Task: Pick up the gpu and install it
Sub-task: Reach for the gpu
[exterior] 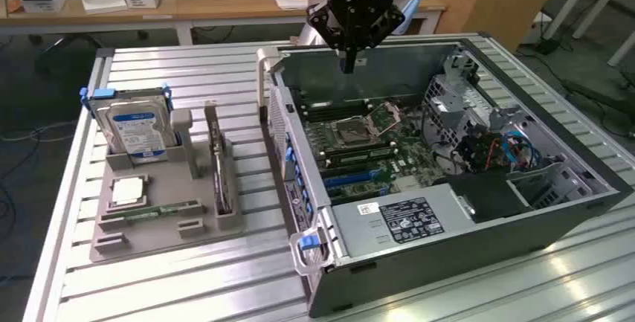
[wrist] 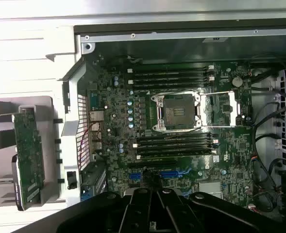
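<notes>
**Insp. A:** Hand status?

**Insp. B:** Hand (exterior: 347, 65) hovers over the open PC case (exterior: 447, 262), at its far wall, above the motherboard (exterior: 369, 147). Fingers look pressed together, nothing between them.

**A:** Gpu location?

**B:** Not in the hand. Gpu (exterior: 220, 177) stands on edge in a slot of the grey holder (exterior: 159, 236) on the tabletop (exterior: 198, 69). It is well apart from the hand, to the exterior view's left of it and nearer that camera.

**A:** Anything betw. hand and gpu?

**B:** Yes. The case's side wall (exterior: 281, 114), w/ blue latches, stands upright between them.

**A:** Other items by the gpu?

**B:** Same holder, all farther from the hand than the gpu:
- blue-labelled hard drive (exterior: 139, 125), upright
- memory stick (exterior: 163, 208), lying flat
- square chip (exterior: 129, 188), flat

**A:** Inside the case?

**B:** CPU socket (wrist: 179, 111) sits under the hand, w/ memory slots either side. Blue slots (exterior: 352, 181) lie further along the board. PSU (exterior: 407, 218) and cable bundle (exterior: 496, 151) are on the hand's side away from the gpu.
</notes>
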Robot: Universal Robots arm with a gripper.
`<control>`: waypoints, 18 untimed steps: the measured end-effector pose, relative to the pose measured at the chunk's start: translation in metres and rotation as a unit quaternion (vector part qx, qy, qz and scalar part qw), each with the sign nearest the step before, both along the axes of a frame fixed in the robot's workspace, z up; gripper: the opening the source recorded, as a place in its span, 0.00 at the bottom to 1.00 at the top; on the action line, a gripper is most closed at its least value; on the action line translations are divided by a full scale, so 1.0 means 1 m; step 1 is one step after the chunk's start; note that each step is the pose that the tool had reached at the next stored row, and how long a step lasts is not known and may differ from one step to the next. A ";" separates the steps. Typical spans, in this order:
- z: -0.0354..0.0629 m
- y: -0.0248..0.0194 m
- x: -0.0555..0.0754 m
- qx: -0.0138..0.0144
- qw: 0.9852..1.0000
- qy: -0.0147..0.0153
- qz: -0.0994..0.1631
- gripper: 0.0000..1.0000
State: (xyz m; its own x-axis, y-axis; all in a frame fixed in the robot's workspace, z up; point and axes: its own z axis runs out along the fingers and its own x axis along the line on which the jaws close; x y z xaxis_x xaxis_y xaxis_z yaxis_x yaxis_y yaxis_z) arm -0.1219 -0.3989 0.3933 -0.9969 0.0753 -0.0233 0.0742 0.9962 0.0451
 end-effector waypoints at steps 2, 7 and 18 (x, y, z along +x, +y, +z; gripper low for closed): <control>0.0000 0.0000 0.000 0.000 1.000 0.000 0.000 0.10; 0.0000 0.0000 -0.001 0.000 1.000 0.000 0.000 0.10; 0.0000 0.0000 -0.019 0.000 1.000 0.000 0.000 0.10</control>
